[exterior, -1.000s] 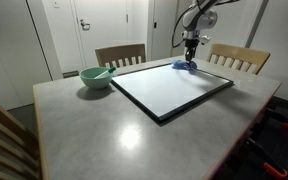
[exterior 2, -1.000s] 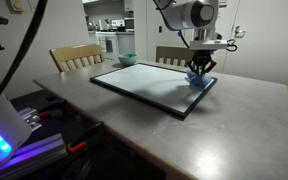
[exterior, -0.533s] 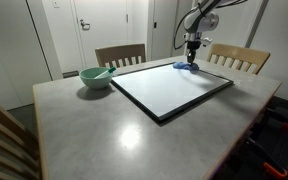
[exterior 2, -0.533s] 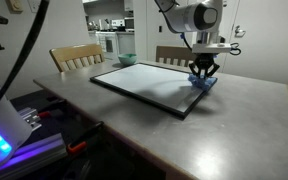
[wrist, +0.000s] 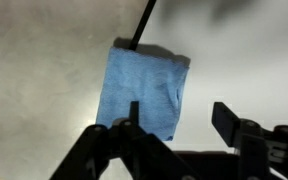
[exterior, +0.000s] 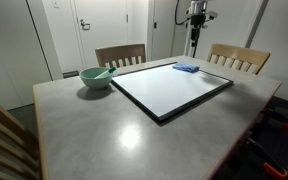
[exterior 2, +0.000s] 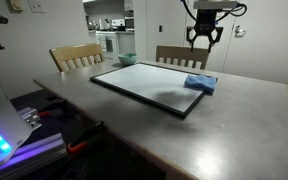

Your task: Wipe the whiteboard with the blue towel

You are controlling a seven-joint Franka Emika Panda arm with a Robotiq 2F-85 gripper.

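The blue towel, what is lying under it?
The blue towel lies across the black frame of the whiteboard, near a corner. The frame piece beneath it is covered, so it cannot be seen.

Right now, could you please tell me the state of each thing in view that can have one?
gripper: open, empty, high above the blue towel.
blue towel: folded, lying flat and free, across the whiteboard's frame near a corner.
whiteboard: flat on the table, surface glossy white, no marks visible.
bowl: upright on the table, apart from the board; a green utensil sticking out of it.
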